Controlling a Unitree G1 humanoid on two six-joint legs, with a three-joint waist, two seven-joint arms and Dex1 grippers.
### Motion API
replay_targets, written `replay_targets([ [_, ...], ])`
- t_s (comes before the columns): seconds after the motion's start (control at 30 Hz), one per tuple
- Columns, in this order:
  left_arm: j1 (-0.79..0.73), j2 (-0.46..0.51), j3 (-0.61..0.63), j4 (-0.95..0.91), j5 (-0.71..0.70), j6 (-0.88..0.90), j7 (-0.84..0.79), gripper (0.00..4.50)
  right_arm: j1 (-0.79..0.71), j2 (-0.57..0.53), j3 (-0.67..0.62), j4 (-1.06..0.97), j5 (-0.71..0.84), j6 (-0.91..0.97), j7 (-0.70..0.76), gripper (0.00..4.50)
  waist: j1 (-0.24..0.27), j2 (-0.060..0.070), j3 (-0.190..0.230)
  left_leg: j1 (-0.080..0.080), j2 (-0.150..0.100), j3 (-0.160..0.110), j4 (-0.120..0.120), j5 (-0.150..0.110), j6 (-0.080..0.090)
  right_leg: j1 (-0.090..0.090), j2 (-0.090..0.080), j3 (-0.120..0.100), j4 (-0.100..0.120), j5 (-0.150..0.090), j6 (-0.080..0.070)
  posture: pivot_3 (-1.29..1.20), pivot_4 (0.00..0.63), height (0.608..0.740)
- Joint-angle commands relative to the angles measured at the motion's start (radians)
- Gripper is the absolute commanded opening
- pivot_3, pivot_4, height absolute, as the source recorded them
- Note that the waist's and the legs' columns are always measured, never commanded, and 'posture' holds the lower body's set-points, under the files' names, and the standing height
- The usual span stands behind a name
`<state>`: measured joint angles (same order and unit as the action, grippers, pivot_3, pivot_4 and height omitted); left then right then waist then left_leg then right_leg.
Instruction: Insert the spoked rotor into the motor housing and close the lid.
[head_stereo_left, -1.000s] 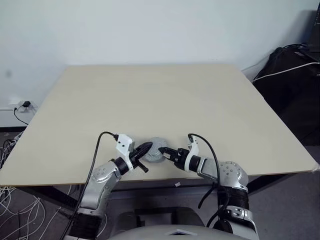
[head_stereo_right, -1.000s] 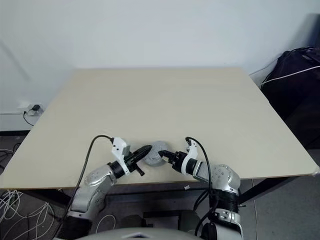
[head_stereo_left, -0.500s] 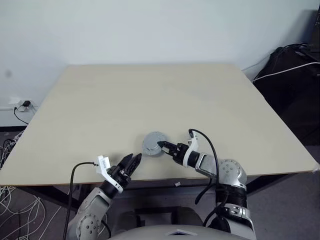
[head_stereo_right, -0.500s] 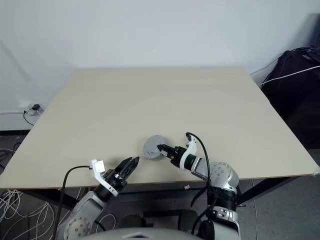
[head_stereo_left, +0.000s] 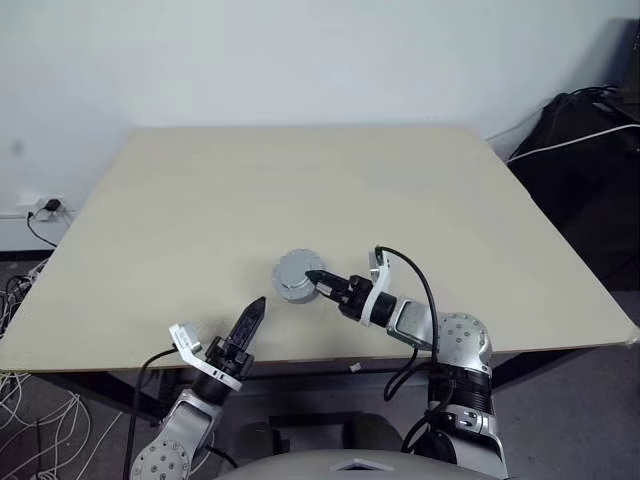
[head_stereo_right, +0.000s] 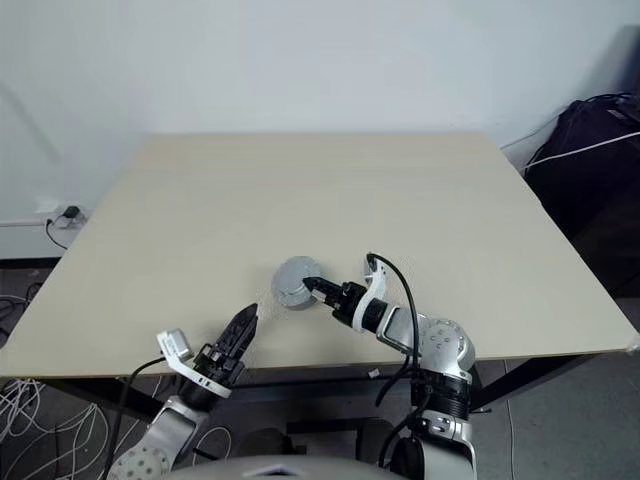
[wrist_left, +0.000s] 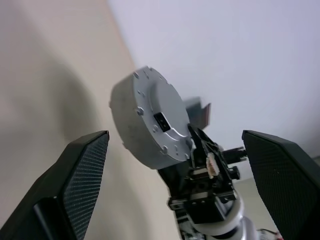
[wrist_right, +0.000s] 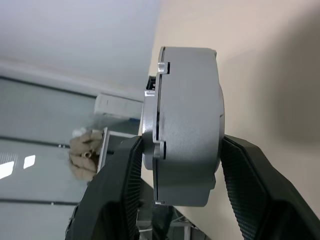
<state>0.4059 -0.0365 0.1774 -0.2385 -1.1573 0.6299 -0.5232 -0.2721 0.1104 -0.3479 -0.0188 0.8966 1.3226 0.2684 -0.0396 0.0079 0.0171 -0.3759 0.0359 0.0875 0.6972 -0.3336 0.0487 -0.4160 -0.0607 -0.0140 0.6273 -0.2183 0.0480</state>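
The right hand (head_stereo_left: 312, 279) is gripping a round silver-grey assembly, the motor housing (head_stereo_left: 293, 276) with its lid (wrist_left: 162, 121) closed on it, its two fingers (wrist_right: 122, 185) pressing on opposite flat faces of the drum so that it is lying roughly flat between them. In the head views this drum is hanging over the near-middle part of the table (head_stereo_left: 300, 190), a little way in from the front edge, and whether it is touching the tabletop or being held just clear of it is hard to tell. The left hand (head_stereo_left: 250, 318) is sitting near the table's front edge, to the robot's left of the drum and apart from it, with its fingers (wrist_left: 77, 175) spread wide and holding nothing; the drum is showing between them in the left wrist view, beyond their tips. The whole far half of the table is lying bare, as are both side margins, so open room is stretching away on every side but the near one. A dark bag (head_stereo_left: 585, 150) with a white cable is sitting off the table's right edge, and cables (head_stereo_left: 20, 300) are trailing on the floor off the left. The spoked rotor is presumably shut inside the drum and cannot be made out; the windings are hidden too. The lid's face is showing small screws and a dark rectangular slot at its centre.
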Motion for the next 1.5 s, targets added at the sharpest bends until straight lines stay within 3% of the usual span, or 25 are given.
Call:
replay_targets([
  [0.03, -0.021, -0.003, -0.012, -0.001, -0.036, 0.026, -0.006, 4.50, -0.016, 0.043, 0.017, -0.081, 0.087, 0.020, -0.006, 2.11, -0.001, 0.000, 0.000, 0.000, 0.000, 0.000, 0.000, 0.000, 0.000, 0.000, 0.000, 0.000, 0.000, 0.000, 0.000, 0.00, 0.000, 0.740],
  [0.93, -0.079, -0.058, 0.005, 0.034, -0.103, 0.018, -0.063, 4.50, 0.010, 0.039, 0.069, -0.130, 0.351, 0.123, -0.178, 2.11, -0.003, 0.000, 0.000, 0.000, 0.000, 0.000, 0.000, 0.000, 0.000, 0.000, 0.000, 0.000, 0.000, 0.000, 0.000, 0.00, 0.000, 0.740],
  [1.37, -0.088, -0.038, -0.005, 0.046, -0.124, 0.032, -0.063, 4.50, 0.019, 0.016, 0.089, -0.110, 0.440, 0.093, -0.232, 2.11, -0.003, 0.000, 0.000, 0.000, 0.000, 0.000, 0.000, 0.000, 0.000, 0.001, 0.000, 0.000, 0.000, 0.000, 0.000, 0.00, 0.000, 0.740],
  [1.5, -0.093, -0.034, -0.007, 0.050, -0.128, 0.038, -0.065, 3.63, 0.019, 0.008, 0.100, -0.107, 0.454, 0.083, -0.241, 2.11, -0.003, 0.000, -0.001, 0.000, 0.000, 0.000, 0.000, 0.000, 0.000, 0.001, 0.000, 0.000, 0.000, 0.000, 0.000, 0.00, 0.000, 0.740],
])
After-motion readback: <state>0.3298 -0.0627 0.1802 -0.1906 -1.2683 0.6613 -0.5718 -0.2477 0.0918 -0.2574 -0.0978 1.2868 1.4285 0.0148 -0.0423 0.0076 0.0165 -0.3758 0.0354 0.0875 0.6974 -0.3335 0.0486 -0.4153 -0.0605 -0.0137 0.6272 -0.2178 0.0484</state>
